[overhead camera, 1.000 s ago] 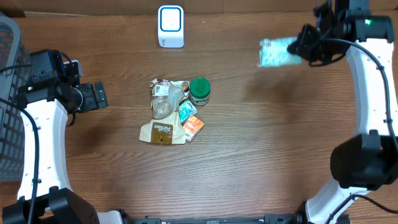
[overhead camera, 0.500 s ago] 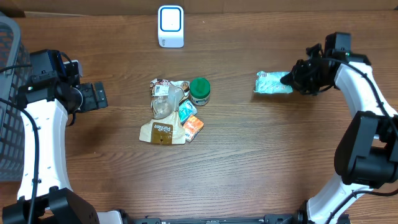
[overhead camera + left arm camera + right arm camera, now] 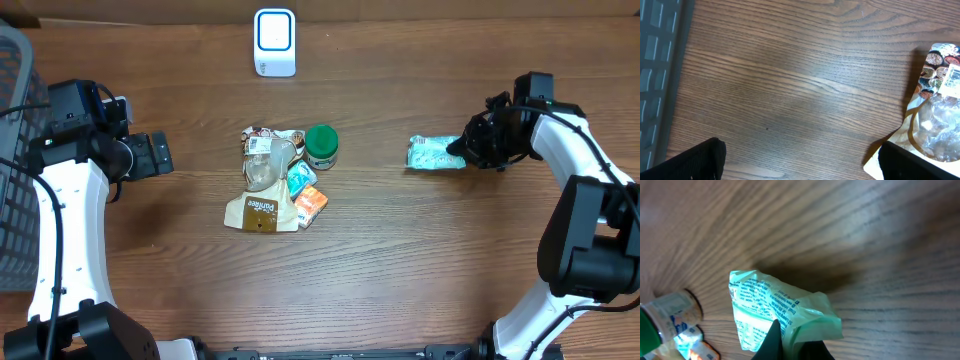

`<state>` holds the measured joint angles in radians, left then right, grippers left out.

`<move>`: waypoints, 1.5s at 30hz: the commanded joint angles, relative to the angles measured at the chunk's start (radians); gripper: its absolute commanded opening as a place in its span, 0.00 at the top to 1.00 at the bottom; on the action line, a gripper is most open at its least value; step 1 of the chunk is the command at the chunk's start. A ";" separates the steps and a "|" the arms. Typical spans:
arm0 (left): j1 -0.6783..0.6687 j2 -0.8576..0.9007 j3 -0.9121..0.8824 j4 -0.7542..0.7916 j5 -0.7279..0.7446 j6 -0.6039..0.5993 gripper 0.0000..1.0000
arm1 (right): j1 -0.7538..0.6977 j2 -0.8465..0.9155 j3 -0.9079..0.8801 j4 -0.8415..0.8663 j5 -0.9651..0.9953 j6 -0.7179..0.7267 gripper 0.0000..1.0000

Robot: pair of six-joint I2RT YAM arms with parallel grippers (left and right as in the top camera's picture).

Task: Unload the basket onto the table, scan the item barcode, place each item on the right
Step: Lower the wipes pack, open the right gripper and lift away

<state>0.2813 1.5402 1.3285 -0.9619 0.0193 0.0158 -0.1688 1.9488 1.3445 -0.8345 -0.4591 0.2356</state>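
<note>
the right gripper (image 3: pixel 468 149) is clamped shut on one end of a pale green packet (image 3: pixel 434 153), out on the robot's right side of the counter (image 3: pixel 400 260). the packet sticks out from the jaws toward the middle of the counter, its long axis running roughly side to side in the overhead view, the free end pointing at the pile (image 3: pixel 280 180) of other goods. the wrist view shows printed text on the crumpled film, but no barcode can be made out there. a shadow sits close under the packet, so it hangs low; whether it touches the wood cannot be told.

the relation that matters is packet to scanner (image 3: pixel 274 42). the white scanner stands at the far edge, well apart from the packet, farther from the robot and off to its left, with the green-lidded jar (image 3: pixel 321 146) and the pouch (image 3: pixel 262 195) lying nearer the robot than that line. the likely next move is to lower the packet and ease it slightly toward the robot, still on the right side of the counter.

the right arm is plainly the nearer one and has the item. the left gripper (image 3: pixel 160 155) hovers wide open with nothing in it, near the basket (image 3: pixel 15 150) on the opposite side.
</note>
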 commanded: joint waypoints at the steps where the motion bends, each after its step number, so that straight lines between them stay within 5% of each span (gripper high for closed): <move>1: 0.001 0.003 0.009 0.000 0.007 -0.016 0.01 | 0.000 0.007 -0.004 0.008 0.007 0.004 0.96; 45: 0.001 0.003 0.009 0.000 0.007 -0.016 0.01 | -0.002 0.064 -0.004 -0.023 0.085 -0.003 0.96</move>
<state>0.2813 1.5402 1.3285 -0.9619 0.0193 0.0158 -0.1688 2.0048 1.3441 -0.8528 -0.4183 0.2348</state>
